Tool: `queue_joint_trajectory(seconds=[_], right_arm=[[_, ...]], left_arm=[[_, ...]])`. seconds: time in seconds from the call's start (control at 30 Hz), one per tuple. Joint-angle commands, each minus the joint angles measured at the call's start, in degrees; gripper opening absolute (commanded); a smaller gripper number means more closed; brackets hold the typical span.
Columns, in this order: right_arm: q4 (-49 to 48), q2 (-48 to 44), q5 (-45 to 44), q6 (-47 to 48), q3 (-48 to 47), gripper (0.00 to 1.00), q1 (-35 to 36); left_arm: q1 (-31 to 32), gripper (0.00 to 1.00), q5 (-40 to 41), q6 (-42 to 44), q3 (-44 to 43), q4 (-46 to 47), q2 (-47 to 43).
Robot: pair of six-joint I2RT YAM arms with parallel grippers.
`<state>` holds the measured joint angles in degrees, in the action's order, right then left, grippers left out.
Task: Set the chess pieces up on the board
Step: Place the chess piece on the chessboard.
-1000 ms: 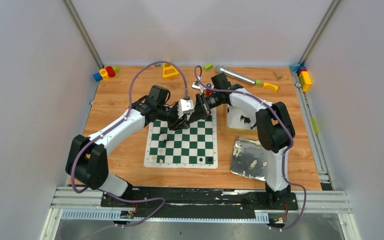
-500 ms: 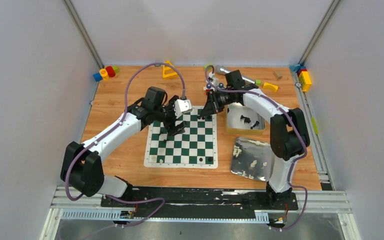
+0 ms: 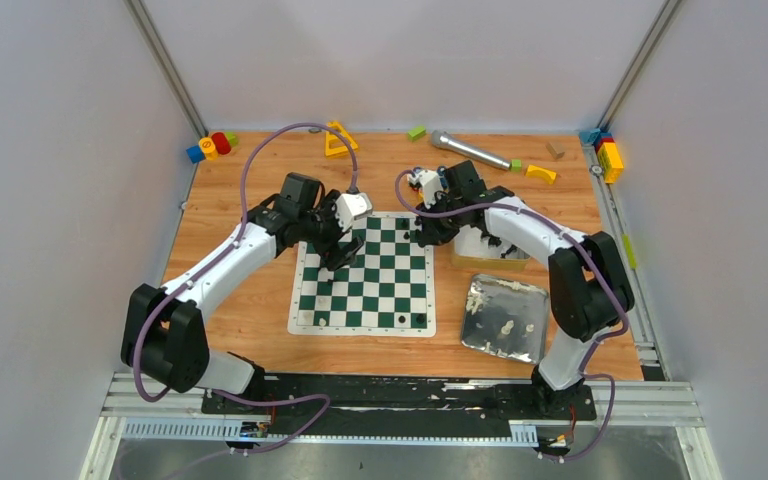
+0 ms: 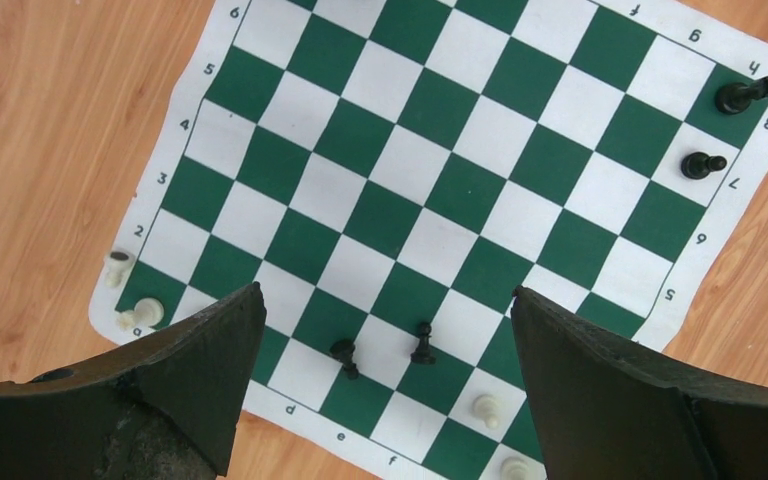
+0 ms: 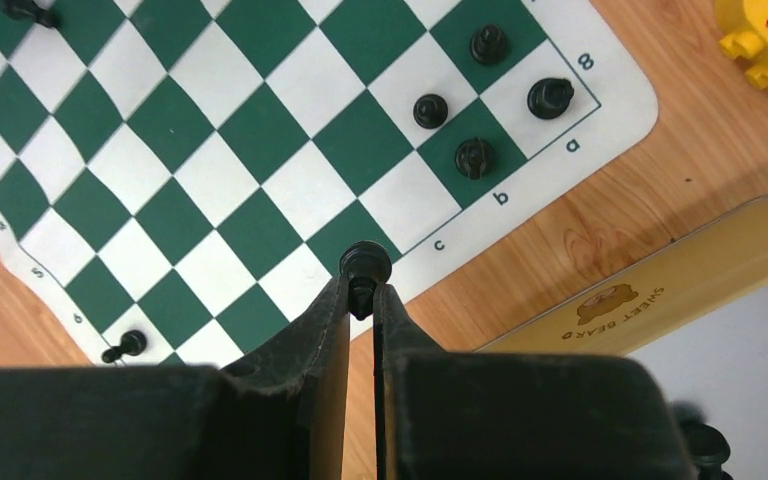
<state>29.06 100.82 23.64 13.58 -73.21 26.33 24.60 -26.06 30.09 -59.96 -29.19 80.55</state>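
Spreading wide after a grip, our left gripper point(image 4: 385, 293) is hanging released above the board point(image 4: 465, 190), two black pieces point(image 4: 422, 343) beneath it, so that placement is looking done. Our right gripper point(image 5: 362, 295) is clenching another black piece point(image 5: 365, 262) near the board's far right corner. We are working on a wooden table point(image 3: 240, 290) between grey walls point(image 3: 60, 200).

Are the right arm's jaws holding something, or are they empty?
Holding. In the right wrist view the jaws are shut on a black chess piece, whose round top shows just past the tips, over the board edge.
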Motion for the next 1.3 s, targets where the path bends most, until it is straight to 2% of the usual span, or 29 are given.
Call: queue_joint_trajectory(seconds=[0.0,0.47,1.27], right_arm=[[-2.3,-3.1,-5.3,3.8,2.4,0.0,2.2],[-4.6,-7.5,-9.9,6.1,12.3,0.0,10.9],[-3.2,-6.6,-11.9,7.2,14.5,0.0,15.4]], left_arm=[[-0.5,1.0,1.5,-1.6,-1.9,-1.5,-1.4],[-0.7,1.0,3.9,-1.1,-0.3,-1.7,-2.2],[-1.6,1.0,5.8,-1.9,0.5,-1.1,-2.9]])
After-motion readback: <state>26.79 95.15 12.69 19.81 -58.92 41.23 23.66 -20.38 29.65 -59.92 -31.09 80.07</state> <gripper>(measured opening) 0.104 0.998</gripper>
